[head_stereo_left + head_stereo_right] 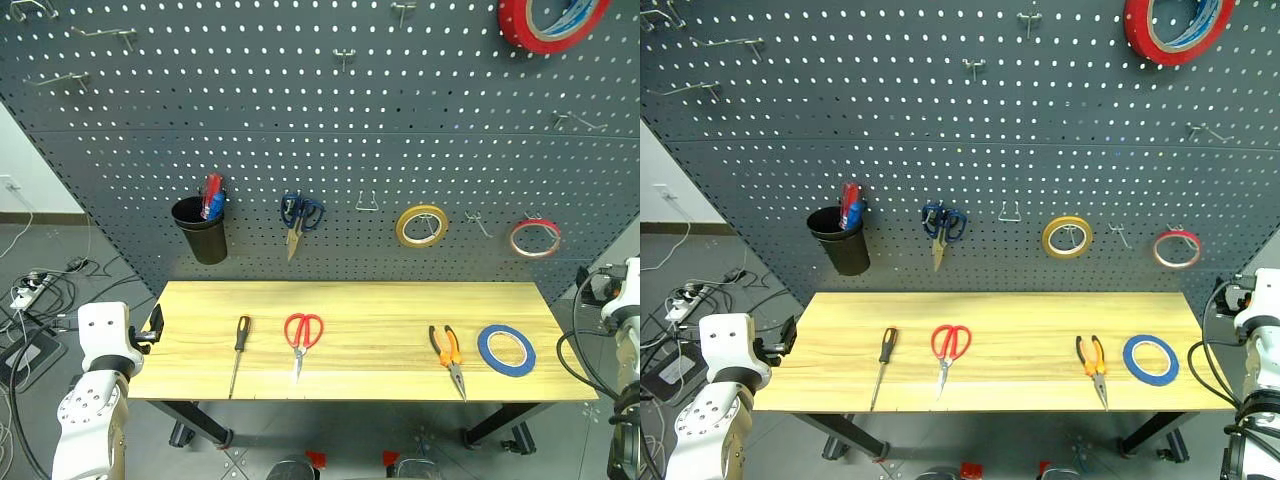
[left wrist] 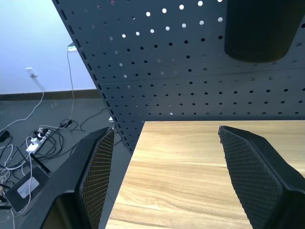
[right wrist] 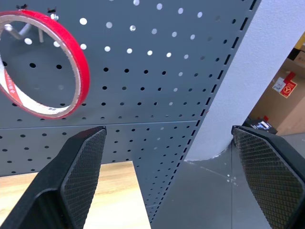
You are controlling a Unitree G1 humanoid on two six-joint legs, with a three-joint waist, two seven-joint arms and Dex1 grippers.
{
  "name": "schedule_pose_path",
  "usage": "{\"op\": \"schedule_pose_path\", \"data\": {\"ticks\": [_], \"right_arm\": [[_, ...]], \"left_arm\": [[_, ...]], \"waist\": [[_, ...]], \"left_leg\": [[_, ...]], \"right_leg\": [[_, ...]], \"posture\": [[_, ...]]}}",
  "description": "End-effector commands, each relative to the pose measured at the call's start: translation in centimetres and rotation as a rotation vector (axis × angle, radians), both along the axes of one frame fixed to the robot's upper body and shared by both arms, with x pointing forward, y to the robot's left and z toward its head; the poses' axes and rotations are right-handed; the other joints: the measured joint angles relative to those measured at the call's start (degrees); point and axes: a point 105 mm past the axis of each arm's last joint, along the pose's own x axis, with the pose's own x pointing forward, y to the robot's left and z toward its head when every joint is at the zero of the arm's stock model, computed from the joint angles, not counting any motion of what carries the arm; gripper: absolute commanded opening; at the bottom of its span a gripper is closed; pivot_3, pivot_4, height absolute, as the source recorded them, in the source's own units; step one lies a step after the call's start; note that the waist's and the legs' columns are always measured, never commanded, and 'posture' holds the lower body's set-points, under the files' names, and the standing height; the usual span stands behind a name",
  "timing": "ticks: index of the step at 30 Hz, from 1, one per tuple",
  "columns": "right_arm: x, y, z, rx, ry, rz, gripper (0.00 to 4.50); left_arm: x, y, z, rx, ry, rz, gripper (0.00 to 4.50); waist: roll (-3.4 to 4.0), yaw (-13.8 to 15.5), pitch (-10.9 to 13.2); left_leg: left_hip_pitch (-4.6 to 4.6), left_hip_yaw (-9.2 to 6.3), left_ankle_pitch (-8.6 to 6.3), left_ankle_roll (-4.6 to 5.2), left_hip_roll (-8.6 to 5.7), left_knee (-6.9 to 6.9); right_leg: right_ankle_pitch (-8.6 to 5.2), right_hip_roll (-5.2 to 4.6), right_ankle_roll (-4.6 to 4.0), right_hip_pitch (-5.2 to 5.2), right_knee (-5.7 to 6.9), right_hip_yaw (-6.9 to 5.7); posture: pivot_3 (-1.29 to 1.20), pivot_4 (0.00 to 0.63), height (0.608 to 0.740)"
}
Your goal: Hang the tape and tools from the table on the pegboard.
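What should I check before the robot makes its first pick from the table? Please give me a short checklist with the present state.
1. Left gripper open and empty: ok.
2. Right gripper open and empty: ok.
3. Blue tape, pliers, red scissors and screwdriver lie apart on the table: ok.
4. Free hook on the pegboard: ok.
5. Either gripper over a tool: not ok, both are beside the table ends.

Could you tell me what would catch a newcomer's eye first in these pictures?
Probably the big dark pegboard behind the wooden table, with a large red tape roll hanging at its upper right. Next, the neat row on the table: screwdriver, red scissors, pliers and blue tape, left to right.
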Motion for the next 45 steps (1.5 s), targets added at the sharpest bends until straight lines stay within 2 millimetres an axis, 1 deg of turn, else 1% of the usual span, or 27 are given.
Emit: {"op": "schedule_pose_path", "data": {"ticks": [1, 5, 7, 8, 10, 13, 16, 18, 19, 22, 23, 24, 26, 27, 30, 32, 33, 34, 36, 40, 43, 45], "right_arm": [[0.6, 0.1, 1.6, -0.019, -0.057, 0.011, 4.5], [0.8, 0.5, 1.5, -0.025, -0.051, 0.034, 4.5], [0.8, 0.7, 1.4, -0.013, -0.048, 0.044, 4.5], [0.8, 0.9, 1.1, 0.009, -0.047, 0.054, 4.5], [0.8, 1.6, 0.6, 0.058, -0.041, 0.089, 4.5], [0.2, 3.5, -0.4, 0.106, -0.012, 0.171, 4.5], [-0.9, 5.4, -0.9, 0.143, 0.017, 0.217, 4.5], [-1.6, 6.6, -1.4, 0.17, 0.051, 0.23, 4.5], [-1.9, 7.4, -1.8, 0.18, 0.09, 0.237, 4.5], [-2.9, 9.2, -2.6, 0.16, 0.209, 0.268, 4.5], [-3.2, 9.9, -2.5, 0.153, 0.233, 0.288, 4.5], [-3.4, 10.6, -2.3, 0.144, 0.253, 0.323, 4.5], [-3.7, 11.7, -1.9, 0.152, 0.279, 0.366, 4.5], [-3.9, 12.1, -1.8, 0.168, 0.292, 0.375, 4.5], [-4.2, 12.8, -1.8, 0.184, 0.357, 0.407, 4.5], [-4.2, 13.2, -2.0, 0.175, 0.402, 0.437, 4.5], [-4.1, 13.6, -2.2, 0.178, 0.434, 0.458, 4.5], [-3.9, 13.8, -2.6, 0.165, 0.469, 0.469, 4.5], [-3.3, 14.3, -3.2, 0.166, 0.515, 0.488, 4.5], [-1.6, 14.6, -3.9, 0.132, 0.556, 0.504, 4.5], [-0.6, 14.0, -4.5, 0.114, 0.588, 0.494, 4.5], [-0.1, 13.4, -5.0, 0.085, 0.619, 0.487, 4.5]], "left_arm": [[0.3, 0.0, 1.7, 0.051, -0.052, -0.011, 3.67], [0.1, 0.1, 1.5, 0.044, -0.04, 0.0, 3.67], [0.1, -0.1, 1.4, 0.002, -0.043, -0.003, 3.67], [0.2, -0.4, 1.6, -0.026, -0.051, -0.026, 3.67], [0.6, -1.3, 2.3, -0.017, -0.061, -0.071, 3.67], [1.4, -2.9, 3.5, 0.065, -0.056, -0.147, 3.67], [2.5, -5.0, 4.8, 0.126, -0.082, -0.236, 3.67], [3.2, -7.4, 5.2, 0.158, -0.099, -0.368, 3.67], [3.4, -8.6, 5.3, 0.153, -0.096, -0.445, 3.67], [3.7, -10.8, 5.7, 0.163, -0.066, -0.604, 3.67], [3.6, -11.7, 5.6, 0.176, -0.042, -0.674, 3.67], [3.3, -13.0, 5.4, 0.159, -0.001, -0.777, 3.67], [2.6, -14.9, 4.9, 0.122, 0.072, -0.919, 3.67], [2.3, -15.5, 4.8, 0.1, 0.098, -0.966, 3.67], [1.8, -17.4, 5.1, 0.101, 0.135, -1.112, 3.67], [1.8, -18.6, 5.0, 0.105, 0.148, -1.187, 3.67], [2.0, -19.2, 5.2, 0.094, 0.148, -1.22, 3.67], [2.3, -19.9, 5.2, 0.074, 0.147, -1.255, 3.67], [2.6, -21.3, 5.4, 0.032, 0.155, -1.333, 3.67], [2.8, -23.7, 5.0, 0.086, 0.187, -1.479, 3.67], [3.3, -25.1, 5.2, 0.104, 0.164, -1.527, 3.67], [3.6, -26.1, 5.4, 0.111, 0.139, -1.551, 3.67]], "waist": [[0.0, 0.0, 0.0], [0.0, 0.0, 0.0], [0.0, 0.0, 0.0], [0.0, 0.0, 0.0], [-0.02, 0.0, 0.0], [-0.02, 0.0, 0.0], [0.08, 0.4, 0.0], [0.22, 0.4, 0.0], [0.3, 0.3, 0.5], [0.56, -0.2, 2.0], [0.62, -0.3, 2.6], [0.66, -0.5, 3.0], [0.75, -1.4, 4.4], [0.83, -1.7, 5.0], [0.67, -3.0, 7.0], [0.55, -3.3, 7.6], [0.54, -3.3, 7.9], [0.44, -3.5, 8.5], [0.42, -3.9, 9.5], [0.38, -5.0, 11.0], [0.22, -5.4, 11.7], [0.28, -5.7, 12.0]], "left_leg": [[0.0, 0.01, 0.0, 0.0, 0.0, 0.0], [0.0, 0.03, 0.0, 0.0, 0.0, -0.01], [0.0, 0.03, 0.0, 0.0, 0.0, -0.01], [0.0, 0.03, 0.0, 0.0, 0.01, -0.01], [-0.02, 0.02, 0.0, 0.0, 0.01, -0.01], [-0.05, -0.07, 0.0, 0.0, 0.04, -0.01], [-0.12, -0.18, 0.0, 0.0, 0.08, -0.02], [-0.16, -0.17, 0.0, 0.0, 0.08, -0.02], [-0.16, -0.17, 0.0, 0.0, 0.06, -0.02], [-0.1, -0.03, 0.0, 0.01, 0.04, 0.0], [-0.11, -0.01, 0.01, 0.01, 0.05, 0.0], [-0.11, 0.01, 0.01, 0.01, 0.06, 0.0], [-0.13, 0.02, 0.01, 0.02, 0.08, 0.0], [-0.18, 0.02, 0.01, 0.02, 0.09, 0.0], [-0.4, -0.02, 0.01, 0.04, 0.37, 0.02], [-1.01, -0.04, 0.03, 0.05, 0.45, 0.11], [-1.19, -0.01, 0.04, 0.05, 0.43, 0.12], [-1.33, -0.01, 0.04, 0.06, 0.45, 0.18], [-1.58, -0.02, 0.05, 0.07, 0.52, 0.2], [-1.92, 0.05, 0.05, 0.08, 0.51, 0.26], [-2.15, 0.16, 0.04, 0.1, 0.52, 0.27], [-2.46, 0.17, 0.11, -0.04, 0.59, 0.47]], "right_leg": [[0.0, 0.0, 0.0, 0.0, -0.02, 0.0], [0.01, 0.0, 0.02, 0.01, -0.07, 0.0], [0.02, 0.0, 0.02, 0.01, -0.1, 0.0], [0.02, 0.0, 0.03, 0.01, -0.11, 0.0], [0.03, 0.0, 0.04, 0.02, -0.14, 0.0], [0.04, 0.0, 0.04, 0.06, -0.21, 0.03], [0.04, -0.01, 0.04, 0.05, -0.28, 0.02], [0.05, -0.04, 0.05, 0.02, -0.28, 0.05], [0.06, -0.05, 0.07, 0.03, -0.29, 0.04], [0.12, -0.04, 0.09, 0.09, -0.33, 0.0], [0.14, -0.02, 0.08, 0.06, -0.32, -0.01], [0.15, 0.04, 0.06, 0.02, -0.31, -0.02], [0.16, 0.05, 0.06, 0.0, -0.3, -0.02], [0.17, 0.04, 0.09, -0.03, -0.32, -0.02], [0.2, -0.02, 0.13, -0.18, -0.34, -0.04], [0.22, 0.01, 0.12, -0.76, -0.27, -0.12], [0.25, 0.01, 0.12, -1.0, -0.2, -0.12], [0.27, 0.01, 0.11, -1.13, -0.16, -0.15], [0.29, 0.02, 0.08, -1.32, -0.17, -0.19], [0.29, 0.02, 0.08, -1.62, -0.19, -0.23], [0.29, 0.02, 0.08, -1.89, -0.19, -0.19], [0.29, 0.02, 0.08, -2.12, -0.17, -0.24]], "posture": [[0.14, 0.0, 0.74], [0.14, 0.0, 0.74], [0.13, 0.0, 0.74], [0.13, 0.0, 0.74], [0.13, 0.0, 0.74], [0.1, 0.0, 0.74], [0.08, 0.006, 0.74], [0.07, 0.028, 0.74], [0.05, 0.05, 0.74], [0.03, 0.094, 0.74], [0.02, 0.115, 0.74], [0.02, 0.125, 0.74], [-0.01, 0.151, 0.74], [-0.03, 0.179, 0.74], [-0.06, 0.219, 0.74], [-0.06, 0.226, 0.74], [-0.08, 0.249, 0.74], [-0.08, 0.249, 0.74], [-0.1, 0.269, 0.74], [-0.11, 0.291, 0.74], [-0.11, 0.296, 0.74], [-0.11, 0.298, 0.74]]}}
